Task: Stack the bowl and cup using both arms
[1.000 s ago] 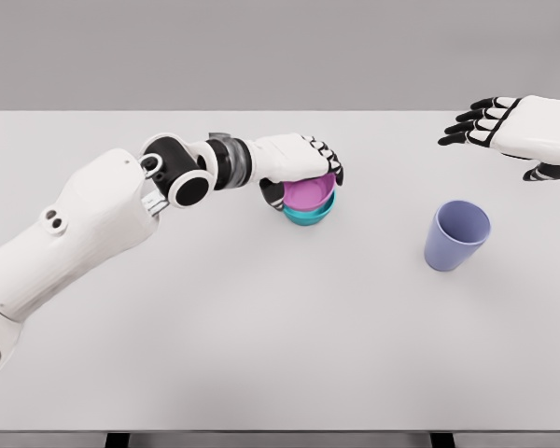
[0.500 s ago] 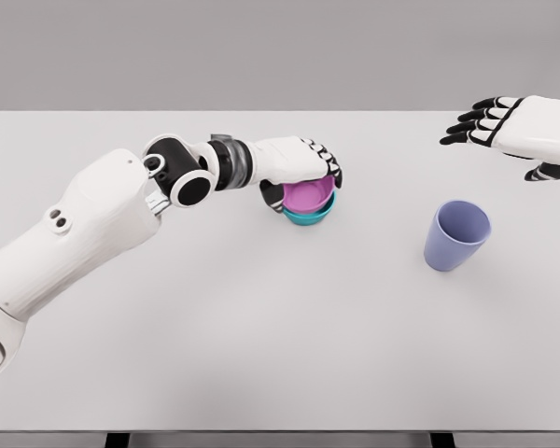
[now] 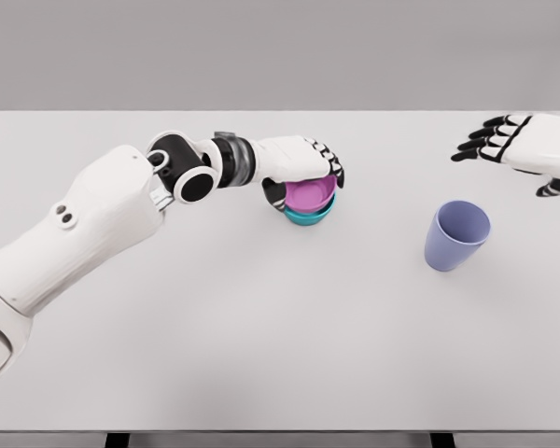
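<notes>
While left hand [image 3: 299,163] grips pink bowl [image 3: 310,193] nested in teal bowl [image 3: 308,215] — right hand [image 3: 527,145] hovers with fingers spread, holding nothing, near cup [image 3: 457,235]

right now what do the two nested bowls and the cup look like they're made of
Pink bowl and teal bowl: likely matte plastic, judging by flat saturated colour, thin rims and no glare. Lavender cup: likely the same, with an even tint, thin wall and soft shading. As simulator renders, the materials stay a guess. The left hand grips the pink bowl.
</notes>
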You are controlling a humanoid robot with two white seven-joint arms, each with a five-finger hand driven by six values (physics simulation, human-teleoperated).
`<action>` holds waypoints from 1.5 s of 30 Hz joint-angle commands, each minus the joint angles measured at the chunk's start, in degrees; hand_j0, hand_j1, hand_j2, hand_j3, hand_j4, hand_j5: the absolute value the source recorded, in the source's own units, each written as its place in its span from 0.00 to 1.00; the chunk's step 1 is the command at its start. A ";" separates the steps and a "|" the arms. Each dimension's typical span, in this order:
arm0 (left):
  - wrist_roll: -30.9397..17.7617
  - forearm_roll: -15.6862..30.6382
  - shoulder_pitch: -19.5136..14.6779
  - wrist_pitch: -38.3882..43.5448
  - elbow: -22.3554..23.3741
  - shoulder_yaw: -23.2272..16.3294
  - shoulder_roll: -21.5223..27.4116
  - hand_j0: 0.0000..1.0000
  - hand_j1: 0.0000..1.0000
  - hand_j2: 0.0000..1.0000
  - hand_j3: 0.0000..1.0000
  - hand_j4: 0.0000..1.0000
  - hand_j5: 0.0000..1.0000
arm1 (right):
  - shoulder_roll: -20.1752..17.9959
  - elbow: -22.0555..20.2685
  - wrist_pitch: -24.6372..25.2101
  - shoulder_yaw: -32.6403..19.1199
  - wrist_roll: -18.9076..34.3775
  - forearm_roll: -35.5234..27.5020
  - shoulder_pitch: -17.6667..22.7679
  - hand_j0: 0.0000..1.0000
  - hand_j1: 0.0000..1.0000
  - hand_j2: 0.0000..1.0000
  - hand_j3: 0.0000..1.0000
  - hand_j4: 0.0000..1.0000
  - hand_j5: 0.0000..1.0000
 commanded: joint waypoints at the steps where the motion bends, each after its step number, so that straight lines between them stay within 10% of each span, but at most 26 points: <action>1: 0.04 0.06 0.00 -0.82 0.55 0.08 -0.12 0.65 0.65 0.65 0.65 0.65 0.65 | -0.48 -1.44 0.19 -2.26 -0.04 -0.30 0.00 1.00 1.00 1.00 1.00 1.00 1.00; 4: 0.04 0.06 0.00 -0.82 0.55 0.08 -0.12 0.69 0.69 0.69 0.69 0.69 0.69 | -0.48 -1.71 0.19 -3.15 -0.04 -0.48 0.88 1.00 1.00 1.00 1.00 1.00 1.00; 6: 0.04 0.06 -0.17 -0.91 0.55 0.16 -0.03 0.98 0.98 0.98 0.98 0.98 0.98 | -1.10 -1.62 0.19 -2.88 -0.04 -1.79 1.14 1.00 1.00 1.00 1.00 1.00 1.00; 14: 0.04 0.33 -0.53 -0.91 -0.24 0.43 0.50 1.00 1.00 1.00 1.00 1.00 1.00 | -2.06 -5.05 0.19 -2.53 -0.04 -4.26 1.14 1.00 1.00 1.00 1.00 1.00 1.00; 17: 0.04 1.55 -1.14 -0.91 -7.69 1.91 3.82 1.00 1.00 1.00 1.00 1.00 1.00 | -4.00 -5.40 0.19 -2.45 -0.04 -4.26 2.90 1.00 1.00 1.00 1.00 1.00 1.00; 24: 0.04 19.91 -1.05 -3.53 -22.74 11.59 22.73 1.00 1.00 1.00 1.00 1.00 1.00 | -3.82 -5.31 0.19 -1.66 -0.04 -3.38 7.21 1.00 1.00 1.00 1.00 1.00 1.00; 27: 0.04 43.81 2.19 -27.82 -22.48 14.31 33.63 1.00 1.00 1.00 1.00 1.00 1.00 | -3.73 -5.49 0.19 -0.86 -0.04 -3.12 7.21 1.00 1.00 1.00 1.00 1.00 1.00; 32: 0.04 66.23 9.40 -27.82 -19.24 15.72 46.81 1.00 1.00 1.00 1.00 1.00 1.00 | -3.38 -5.66 0.19 -0.07 -0.04 -1.71 6.86 1.00 1.00 1.00 1.00 1.00 1.00; 37: 0.04 70.73 19.07 -27.82 -15.27 16.16 50.33 1.00 1.00 1.00 1.00 1.00 1.00 | -1.89 -5.49 0.19 1.68 -0.04 -0.57 6.16 1.00 1.00 1.00 1.00 1.00 1.00; 45: 0.04 70.55 21.36 -27.82 -13.08 16.16 49.54 1.00 1.00 1.00 1.00 1.00 1.00 | -0.66 -5.22 0.19 7.22 -0.04 1.46 3.60 1.00 1.00 1.00 1.00 1.00 1.00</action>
